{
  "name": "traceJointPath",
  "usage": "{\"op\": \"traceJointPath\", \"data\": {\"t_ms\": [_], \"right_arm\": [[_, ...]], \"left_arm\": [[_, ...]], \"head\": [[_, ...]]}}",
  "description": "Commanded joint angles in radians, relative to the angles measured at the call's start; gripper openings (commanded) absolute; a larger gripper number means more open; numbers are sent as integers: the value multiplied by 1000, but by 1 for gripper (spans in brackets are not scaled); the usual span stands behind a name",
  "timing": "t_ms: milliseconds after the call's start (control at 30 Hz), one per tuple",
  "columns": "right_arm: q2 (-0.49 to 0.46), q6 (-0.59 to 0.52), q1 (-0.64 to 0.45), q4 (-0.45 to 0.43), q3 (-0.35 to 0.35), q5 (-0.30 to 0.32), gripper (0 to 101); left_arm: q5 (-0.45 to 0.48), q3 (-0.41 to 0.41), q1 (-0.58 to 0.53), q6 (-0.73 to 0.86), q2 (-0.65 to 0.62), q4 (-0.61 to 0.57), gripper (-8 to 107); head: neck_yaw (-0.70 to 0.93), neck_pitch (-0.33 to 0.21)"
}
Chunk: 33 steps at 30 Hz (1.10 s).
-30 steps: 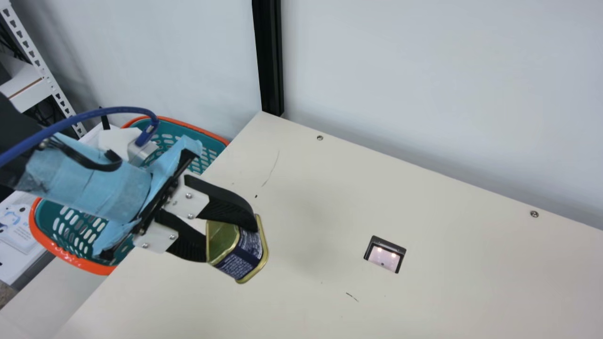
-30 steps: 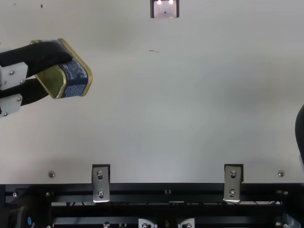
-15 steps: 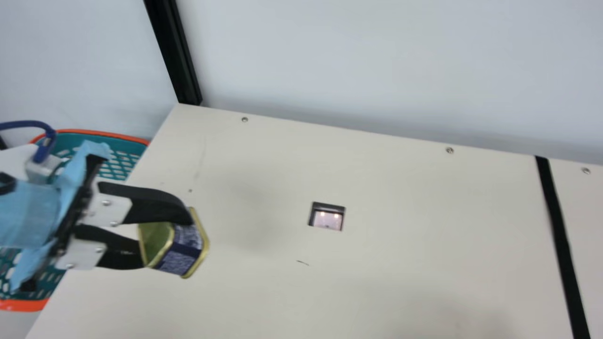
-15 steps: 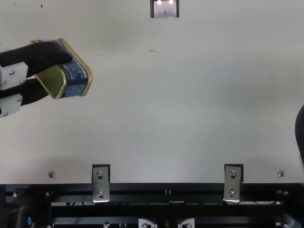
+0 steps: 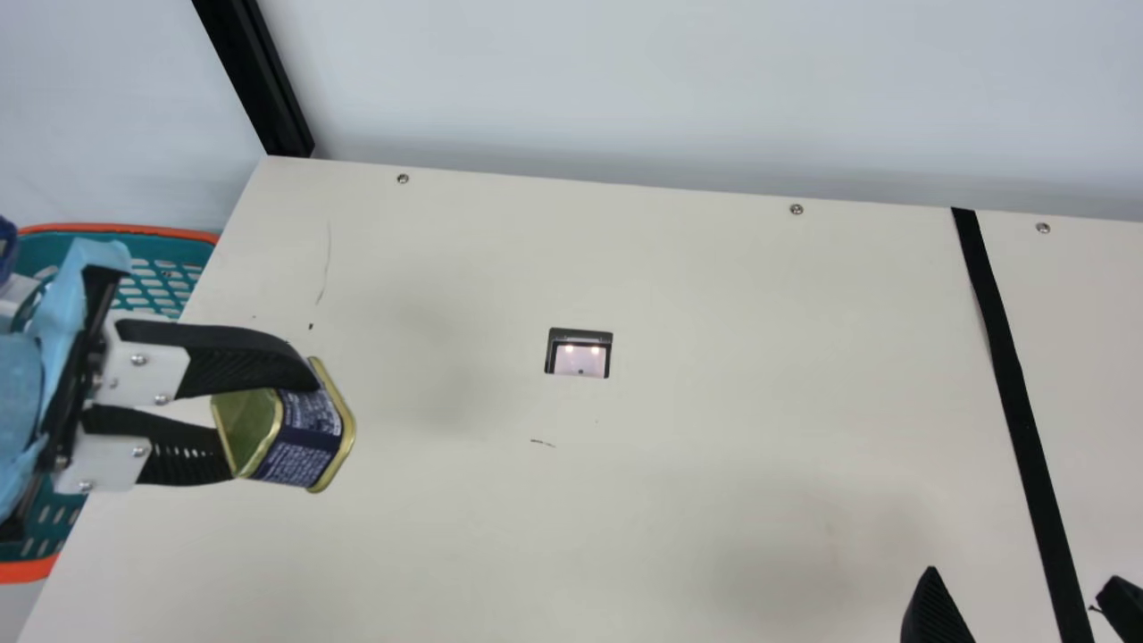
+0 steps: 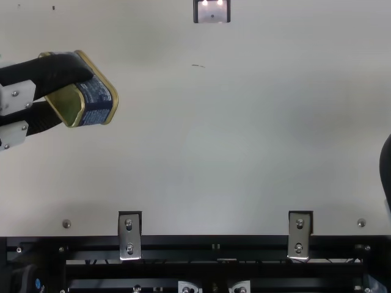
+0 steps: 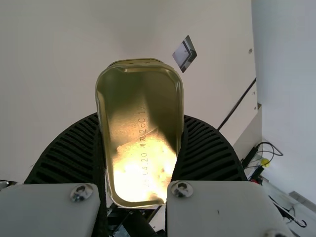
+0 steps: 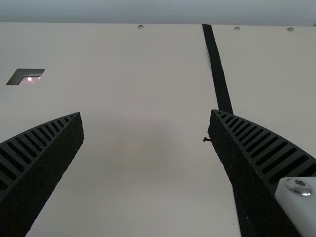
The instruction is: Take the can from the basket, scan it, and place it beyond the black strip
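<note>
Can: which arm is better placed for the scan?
Left, probably: the left gripper holds the can, to one side of the scanner window. The right gripper is open and empty near the black strip; using it likely means a handover.

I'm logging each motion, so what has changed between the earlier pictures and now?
Only the neck camera has turned, towards my right, bringing the black strip further into the main view. Nothing was taken hold of or let go: in the top view my left gripper stays put with its jaws closed on the can, and my right arm stays at the right edge.
</note>
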Motion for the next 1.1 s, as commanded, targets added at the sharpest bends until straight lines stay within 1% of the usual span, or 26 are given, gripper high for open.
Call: {"op": "traceJointPath", "data": {"t_ms": [0, 133, 400, 633, 900, 1000, 1033, 1067], "right_arm": [[0, 0, 0, 0, 0, 0, 101], [0, 0, 0, 0, 0, 0, 101], [0, 0, 0, 0, 0, 0, 101], [0, 0, 0, 0, 0, 0, 101], [0, 0, 0, 1, 0, 0, 101], [0, 0, 0, 1, 0, 0, 101], [0, 0, 0, 1, 0, 0, 101], [0, 0, 0, 1, 0, 0, 101]], "left_arm": [[0, -24, -35, 12, 7, 24, 10], [0, -93, -145, 37, 35, 115, 10], [0, -240, -419, 79, 147, 333, 10], [0, -306, -615, 142, 250, 457, 10], [0, -351, -752, 235, 324, 526, 10], [0, -381, -772, 208, 339, 528, 10], [1, -367, -766, 237, 336, 531, 10], [1, -377, -772, 237, 340, 528, 10]], "head": [[0, -8], [0, -8], [0, -8], [0, -8], [0, -8], [0, -8], [0, -8], [0, -8]]}}
